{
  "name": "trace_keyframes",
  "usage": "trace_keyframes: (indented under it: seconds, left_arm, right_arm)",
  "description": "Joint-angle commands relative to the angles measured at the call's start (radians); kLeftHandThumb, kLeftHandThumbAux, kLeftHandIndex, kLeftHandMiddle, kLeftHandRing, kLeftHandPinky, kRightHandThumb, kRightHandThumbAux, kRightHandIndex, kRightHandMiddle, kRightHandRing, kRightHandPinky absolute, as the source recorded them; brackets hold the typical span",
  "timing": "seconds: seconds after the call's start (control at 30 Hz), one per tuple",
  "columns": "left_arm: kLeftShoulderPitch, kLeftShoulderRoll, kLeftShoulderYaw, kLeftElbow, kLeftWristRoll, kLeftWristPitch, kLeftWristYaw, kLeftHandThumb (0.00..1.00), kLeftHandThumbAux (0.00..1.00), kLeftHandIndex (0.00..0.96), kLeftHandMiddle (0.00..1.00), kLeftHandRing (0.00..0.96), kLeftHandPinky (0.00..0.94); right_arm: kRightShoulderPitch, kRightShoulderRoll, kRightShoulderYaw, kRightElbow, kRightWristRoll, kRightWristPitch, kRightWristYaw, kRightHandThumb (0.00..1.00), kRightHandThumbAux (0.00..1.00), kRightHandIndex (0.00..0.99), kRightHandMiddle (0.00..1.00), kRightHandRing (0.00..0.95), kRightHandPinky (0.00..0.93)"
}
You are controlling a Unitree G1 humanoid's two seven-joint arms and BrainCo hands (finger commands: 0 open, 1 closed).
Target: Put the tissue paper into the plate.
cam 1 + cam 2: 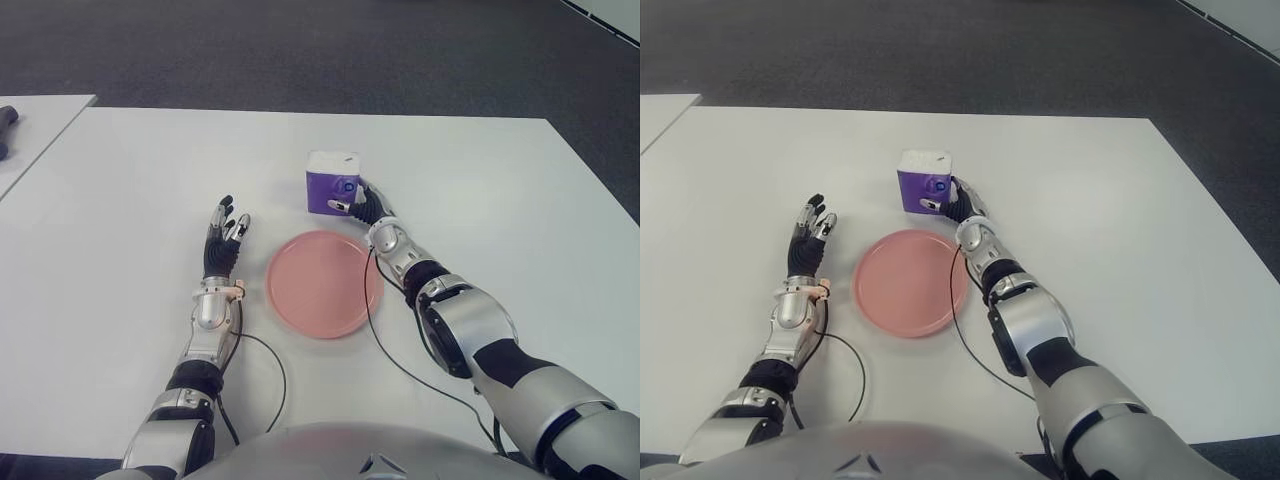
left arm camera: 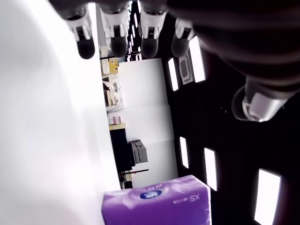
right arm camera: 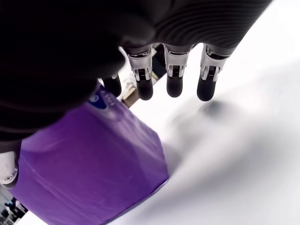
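Note:
A purple tissue pack (image 1: pixel 332 183) with a white top stands on the white table (image 1: pixel 150 200), just beyond the pink plate (image 1: pixel 325 283). My right hand (image 1: pixel 360 207) is at the pack's right near corner, close against its purple side. In the right wrist view the fingers (image 3: pixel 173 79) are stretched out straight past the pack (image 3: pixel 89 159), not curled around it, and the hand is open. My left hand (image 1: pixel 225 233) shows left of the plate with its fingers (image 2: pixel 117 42) spread and nothing in them. The plate holds nothing.
A second white table (image 1: pixel 30 130) stands at the far left with a dark object (image 1: pixel 5 125) on its edge. Thin black cables (image 1: pixel 275 375) run across the table from both wrists. Dark floor (image 1: pixel 300 50) lies beyond the far edge.

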Motion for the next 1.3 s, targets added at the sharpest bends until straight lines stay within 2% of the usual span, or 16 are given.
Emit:
trace_keyframes:
  seconds: [0.03, 0.87, 1.3]
  left_arm:
    - [0.059, -0.007, -0.005, 0.084, 0.006, -0.017, 0.004, 0.000, 0.396, 0.000, 0.000, 0.000, 0.000]
    - [0.069, -0.011, -0.009, 0.101, 0.023, -0.047, 0.038, 0.000, 0.389, 0.000, 0.000, 0.000, 0.000]
    - [0.073, -0.010, -0.015, 0.074, 0.016, 0.016, 0.043, 0.000, 0.365, 0.000, 0.000, 0.000, 0.000]
  right_arm:
    - [0.008, 0.019, -0.015, 0.016, 0.021, 0.010, 0.023, 0.244, 0.437, 0.000, 0.000, 0.000, 0.000]
    - [0.002, 0.050, -0.038, 0.029, 0.015, 0.052, 0.056, 0.245, 0.404, 0.000, 0.000, 0.000, 0.000]
    - [0.005, 0.053, -0.045, 0.030, 0.013, 0.060, 0.069, 0.275, 0.403, 0.000, 0.000, 0.000, 0.000]
